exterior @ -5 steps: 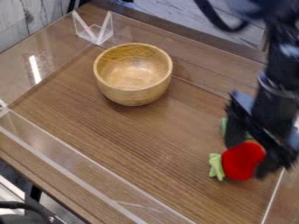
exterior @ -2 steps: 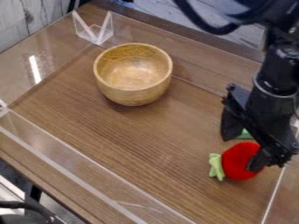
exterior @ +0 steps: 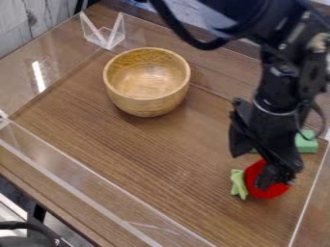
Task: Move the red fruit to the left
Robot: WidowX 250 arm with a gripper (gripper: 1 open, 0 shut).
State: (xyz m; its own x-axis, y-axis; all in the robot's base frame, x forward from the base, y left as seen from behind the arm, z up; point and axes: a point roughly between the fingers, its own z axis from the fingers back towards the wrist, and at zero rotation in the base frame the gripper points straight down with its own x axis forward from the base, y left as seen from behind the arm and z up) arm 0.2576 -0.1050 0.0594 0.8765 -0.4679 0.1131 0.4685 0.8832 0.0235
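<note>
Black and pointing straight down, the tool (exterior: 267,164) hangs over the red fruit (exterior: 269,182) at about four o'clock in the view, near the right-hand edge of the wooden surface (exterior: 116,159). Its jaws stand spread wide and have hold of nothing; the dark fingers reach down on either side of the fruit's upper part, but whether they touch it cannot be told, since the arm's body covers the top of the fruit.

The red fruit lies on the surface, low on the right, with its light green leafy stem (exterior: 238,183) sticking out towards nine o'clock. It does not look lifted. Judging from this, the task is at its start: the fruit sits far on the right, the grasp is not yet closed, and the whole carry to the left is still to do. What seems left is to sink a little, close on the fruit, raise it, take it across towards nine o'clock and set it down.

A wooden bowl (exterior: 147,100) stands at about eleven o'clock from the fruit, well apart from it, upright and with nothing inside as far as its hollow shows. A flat green block (exterior: 307,142) peeks out at three o'clock behind the arm, mostly hidden. A low clear wall (exterior: 58,164) runs round the surface.
</note>
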